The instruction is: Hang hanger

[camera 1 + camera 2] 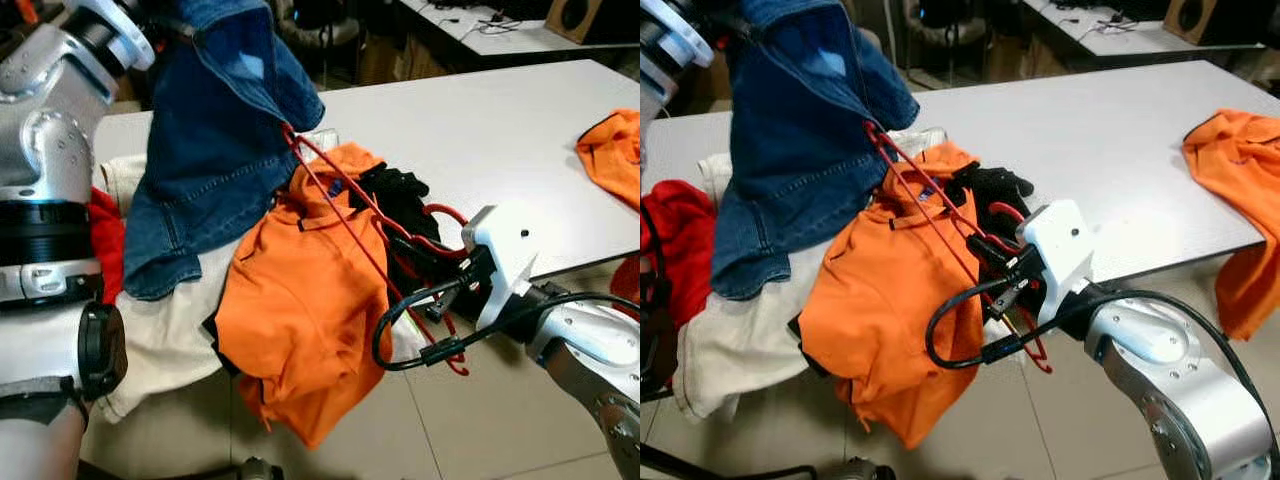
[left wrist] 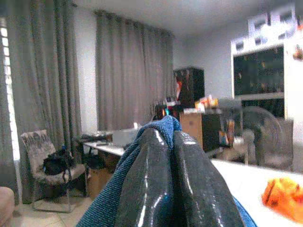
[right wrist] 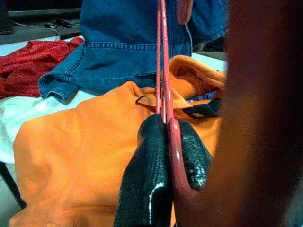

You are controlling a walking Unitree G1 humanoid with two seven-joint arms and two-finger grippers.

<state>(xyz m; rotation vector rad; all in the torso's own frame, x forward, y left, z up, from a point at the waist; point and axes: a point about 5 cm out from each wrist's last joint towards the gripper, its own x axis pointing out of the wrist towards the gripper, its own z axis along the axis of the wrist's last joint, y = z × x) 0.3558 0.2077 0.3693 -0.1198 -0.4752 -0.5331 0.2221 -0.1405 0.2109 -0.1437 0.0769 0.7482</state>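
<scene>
Your red hanger (image 1: 345, 205) runs from the denim garment (image 1: 215, 140) down over the orange shirt (image 1: 305, 300) to the desk's near edge, its far end outside the denim's opening. The right pincer (image 3: 165, 142) is clamped tight on the hanger's thin red wire, fingers closed with only the wire between them. The left pincer (image 2: 165, 179) is raised above the hanger's far end, fingers pressed together with blue denim pinched in them, so the garment hangs from it. Risks, as I judge them: the wire is thin and slick, so it may twist or slip in the right pincer if you push hard. The hanger's end could catch the denim seam and stay out of the opening. The orange shirt under the hanger droops off the desk edge and may get dragged to the floor. The black cable (image 1: 410, 330) looping by the right wrist sits close to the hanger hook and could snag it. The white desk (image 1: 500, 130) also carries a red cloth (image 1: 670, 240), a cream cloth (image 1: 170, 330), black fabric (image 1: 400, 190) and another orange garment (image 1: 610, 150) well apart from the hanger. Tiled floor below. The room behind has grey curtains (image 2: 128, 80), a chair (image 2: 42, 156), a fan (image 2: 258, 132) and shelving.
</scene>
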